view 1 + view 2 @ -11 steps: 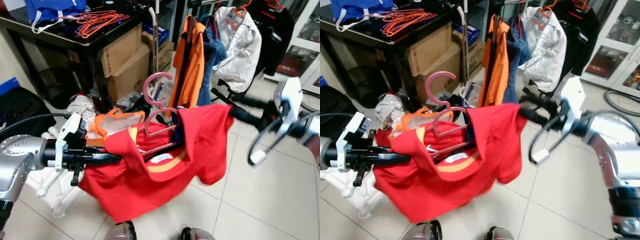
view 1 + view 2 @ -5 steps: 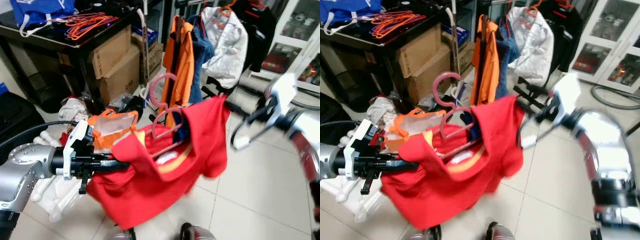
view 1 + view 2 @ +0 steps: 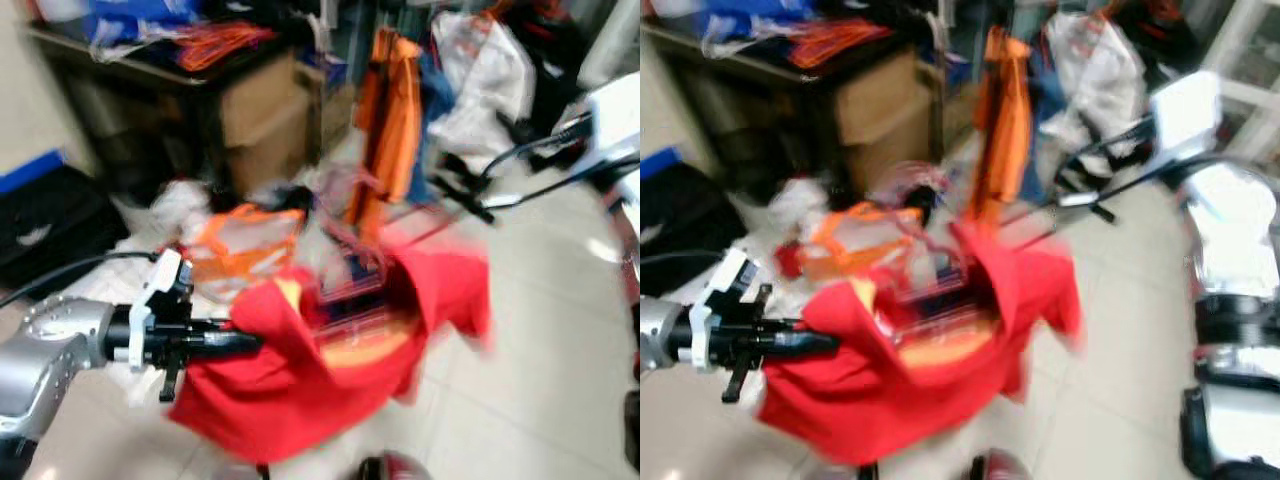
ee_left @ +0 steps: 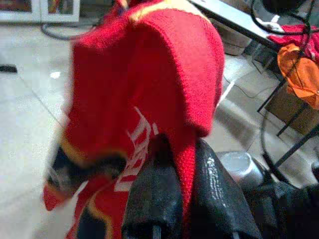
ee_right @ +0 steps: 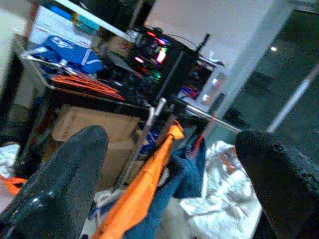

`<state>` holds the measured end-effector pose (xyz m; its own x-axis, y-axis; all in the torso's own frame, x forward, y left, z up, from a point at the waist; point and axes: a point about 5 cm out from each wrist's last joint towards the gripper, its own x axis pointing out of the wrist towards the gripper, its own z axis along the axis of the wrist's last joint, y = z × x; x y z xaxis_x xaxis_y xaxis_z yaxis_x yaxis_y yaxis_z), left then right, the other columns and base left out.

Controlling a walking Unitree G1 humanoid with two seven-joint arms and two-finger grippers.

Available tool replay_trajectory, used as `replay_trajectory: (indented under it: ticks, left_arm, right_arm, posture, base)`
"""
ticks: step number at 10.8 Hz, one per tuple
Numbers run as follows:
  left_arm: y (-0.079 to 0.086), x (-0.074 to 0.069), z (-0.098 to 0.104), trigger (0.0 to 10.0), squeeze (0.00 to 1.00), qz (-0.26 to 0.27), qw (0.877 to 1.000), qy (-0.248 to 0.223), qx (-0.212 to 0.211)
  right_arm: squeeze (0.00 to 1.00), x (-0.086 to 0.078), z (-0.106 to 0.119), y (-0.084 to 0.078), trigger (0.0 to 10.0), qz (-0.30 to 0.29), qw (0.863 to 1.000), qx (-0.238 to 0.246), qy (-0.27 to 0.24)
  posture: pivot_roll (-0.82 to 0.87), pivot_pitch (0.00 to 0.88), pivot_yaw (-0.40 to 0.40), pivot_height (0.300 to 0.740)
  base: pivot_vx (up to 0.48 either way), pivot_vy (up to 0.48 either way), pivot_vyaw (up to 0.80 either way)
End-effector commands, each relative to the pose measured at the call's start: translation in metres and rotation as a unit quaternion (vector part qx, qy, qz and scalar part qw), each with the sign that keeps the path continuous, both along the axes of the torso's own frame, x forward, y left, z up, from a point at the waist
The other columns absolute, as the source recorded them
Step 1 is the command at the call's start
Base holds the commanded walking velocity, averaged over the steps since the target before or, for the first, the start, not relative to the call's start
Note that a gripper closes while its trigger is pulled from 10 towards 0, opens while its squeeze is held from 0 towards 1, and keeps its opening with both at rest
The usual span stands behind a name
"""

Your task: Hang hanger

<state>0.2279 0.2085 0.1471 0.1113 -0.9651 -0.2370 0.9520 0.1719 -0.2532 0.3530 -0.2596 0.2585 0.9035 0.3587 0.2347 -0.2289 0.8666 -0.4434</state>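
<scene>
Right now you are in the carrying step: your left gripper (image 4: 174,199) is pinched onto the red shirt (image 3: 330,370), and the cloth runs down between its two black fingers in the left wrist view. The pink hanger (image 3: 350,250) sits inside the shirt's neck, its hook sticking up above the collar, just ahead of you over the tiled floor (image 3: 540,330). Your right gripper (image 5: 169,169) is spread wide and holds nothing; it looks toward the rail (image 5: 209,115) where an orange shirt (image 5: 144,189) and a white jacket (image 5: 224,199) hang. Next, I judge, you need to close on that rail, lift the load and drop the hook over it. Both head views are smeared, so the hook's shape is hard to read, and the rail's far end is cut off.
</scene>
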Motion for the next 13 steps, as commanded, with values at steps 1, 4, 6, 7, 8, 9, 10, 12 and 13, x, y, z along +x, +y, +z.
replay_trajectory:
  ticks: [1,4,6,7,8,9,10,12,13]
  left_arm:
    - [-0.007,0.000,0.009,0.0,0.00,-0.020,1.000,-0.013,-0.015]
    - [-0.014,0.001,0.011,0.0,0.00,-0.012,1.000,-0.026,-0.008]
    - [-0.020,0.012,0.013,10.0,0.00,0.031,0.998,-0.056,-0.011]
    - [-0.021,0.013,0.012,10.0,0.00,0.046,0.997,-0.055,-0.020]
    - [-0.021,0.014,0.012,10.0,0.00,0.056,0.997,-0.051,-0.026]
    - [-0.020,0.017,0.014,10.0,0.00,0.064,0.996,-0.053,-0.031]
    - [-0.018,0.021,0.015,10.0,0.00,0.078,0.995,-0.056,-0.030]
    - [-0.017,0.040,0.011,10.0,0.00,0.167,0.982,-0.076,-0.038]
    - [-0.018,0.046,0.006,10.0,0.00,0.211,0.974,-0.066,-0.047]
  right_arm:
    - [0.00,0.004,-0.008,0.011,10.0,0.012,0.999,-0.034,0.001]
    - [0.00,-0.010,-0.007,0.029,10.0,0.119,0.993,-0.023,0.001]
    - [0.00,-0.031,-0.046,0.005,10.0,0.104,0.992,0.008,0.074]
    - [0.00,-0.049,-0.069,-0.005,10.0,0.099,0.987,0.036,0.118]
    - [0.00,-0.067,-0.082,-0.004,10.0,0.118,0.980,0.034,0.157]
    - [0.00,-0.078,-0.082,-0.006,10.0,0.117,0.977,0.058,0.168]
    - [0.00,-0.084,-0.071,-0.012,10.0,0.102,0.977,0.116,0.148]
    - [0.00,-0.094,-0.062,-0.024,10.0,0.098,0.968,0.182,0.143]
    - [0.00,-0.115,-0.069,-0.024,10.0,0.148,0.948,0.195,0.205]
  posture:
    - [-0.11,0.111,-0.010,0.740]
    - [-0.09,0.119,-0.015,0.740]
    - [-0.10,0.121,-0.012,0.740]
    - [-0.10,0.123,-0.010,0.740]
    - [-0.11,0.125,-0.006,0.740]
    - [-0.11,0.126,-0.005,0.740]
    - [-0.12,0.127,-0.002,0.740]
    - [-0.13,0.126,-0.001,0.740]
    - [-0.13,0.126,-0.009,0.740]
  base:
    - [0.000,0.000,0.00]
    - [0.000,0.000,0.00]
    - [0.000,0.000,0.00]
    - [0.000,0.000,0.00]
    - [0.000,0.000,0.00]
    - [0.000,0.000,0.00]
    - [0.000,0.000,0.00]
    - [0.000,0.000,0.00]
    - [0.000,0.000,0.00]
